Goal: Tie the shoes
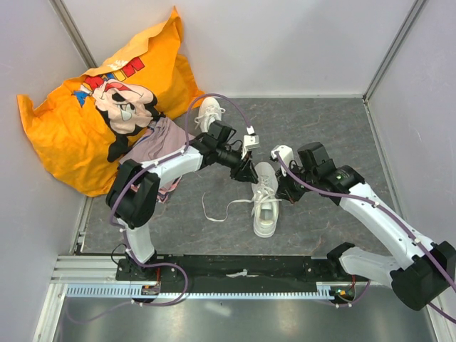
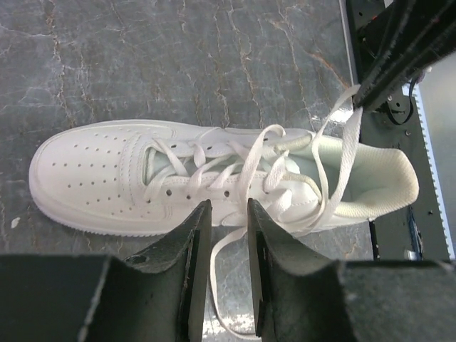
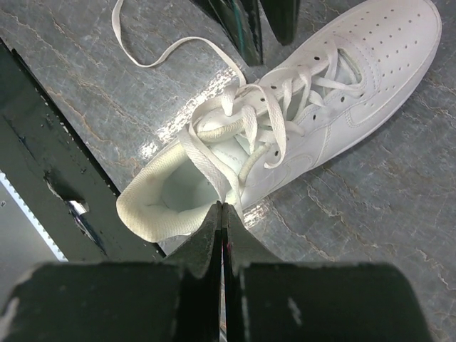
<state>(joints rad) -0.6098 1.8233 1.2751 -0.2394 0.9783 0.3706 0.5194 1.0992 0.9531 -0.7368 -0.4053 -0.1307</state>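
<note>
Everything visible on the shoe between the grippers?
The shoe is an all-white low-top with a perforated toe and pale insole. Upright on the grey mat, heel toward the arm bases, untied. One lace end is pinched in the right gripper; the other lace runs clear of the open left gripper and trails on the mat.

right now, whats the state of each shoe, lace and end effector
near shoe: upright, untied
far shoe: upright, partly hidden behind the left arm
taut lace: pulled up from near shoe
slack lace: loose, ungripped
left end effector: open, clear of slack lace
right end effector: shut on taut lace
</note>
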